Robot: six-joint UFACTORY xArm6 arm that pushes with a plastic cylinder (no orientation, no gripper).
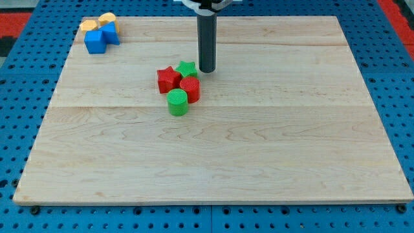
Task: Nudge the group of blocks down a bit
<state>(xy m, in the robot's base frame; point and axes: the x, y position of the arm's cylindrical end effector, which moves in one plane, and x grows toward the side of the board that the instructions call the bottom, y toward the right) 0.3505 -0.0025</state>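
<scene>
Four blocks are bunched near the middle of the wooden board [259, 162], toward the view's top: a red star [168, 79], a green star [187, 68], a red cylinder [190, 88] and a green cylinder [177, 102], all touching. My tip [207, 70] is seen just right of the green star; no pincer is carried. Two blue blocks [100, 37] and two orange blocks [97, 22] are huddled at the top-left corner, well apart.

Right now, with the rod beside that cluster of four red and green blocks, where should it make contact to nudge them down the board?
No gripping here, only pushing. Contact the green star-shaped block on its top edge, coming from the view's top. My tip sits just to its right, so shift up and left first. The red star-shaped block, red cylinder and green cylinder lie below it.
</scene>
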